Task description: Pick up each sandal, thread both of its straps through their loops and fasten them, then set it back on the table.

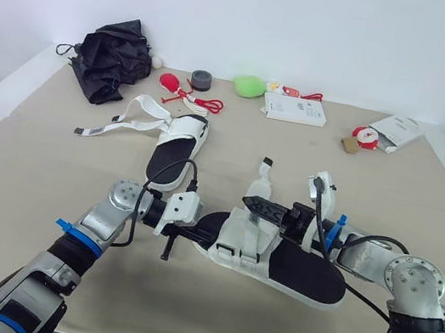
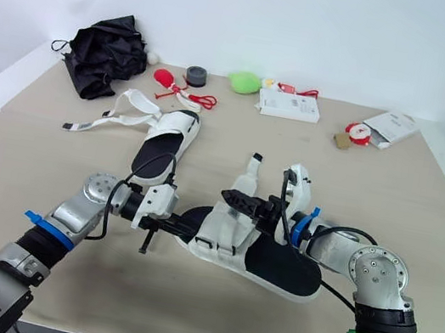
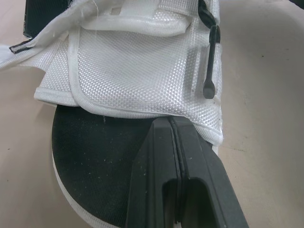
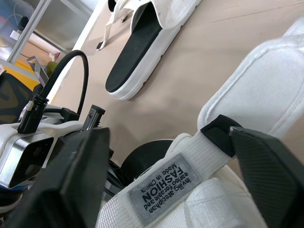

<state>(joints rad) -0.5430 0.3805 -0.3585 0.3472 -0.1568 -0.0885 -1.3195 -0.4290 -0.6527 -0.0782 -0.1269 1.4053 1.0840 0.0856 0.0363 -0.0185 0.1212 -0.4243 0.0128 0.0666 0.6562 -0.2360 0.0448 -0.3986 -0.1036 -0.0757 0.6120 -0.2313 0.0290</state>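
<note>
The near sandal point(image 1: 303, 274), white with a black footbed, lies flat at the table's middle. My left gripper point(image 1: 210, 238) is at its toe end; the left wrist view has its fingers point(image 3: 156, 166) shut together, resting on the black footbed just before the white mesh upper point(image 3: 137, 71). My right gripper point(image 1: 265, 209) hovers over the upper, open, and between its fingers is the labelled white strap point(image 4: 166, 183). One loose strap end point(image 1: 264, 174) lies stretched out toward the table's back. The second sandal point(image 1: 175, 154) lies farther back left, its straps point(image 1: 122, 125) spread open on the table.
Along the back edge sit a black bundle of fabric point(image 1: 112, 57), a red item with cord point(image 1: 171, 82), a grey tape roll point(image 1: 201, 79), a green object point(image 1: 250, 85), a white box point(image 1: 295, 109) and a white packet point(image 1: 395, 132). The table's front edge is near my arms.
</note>
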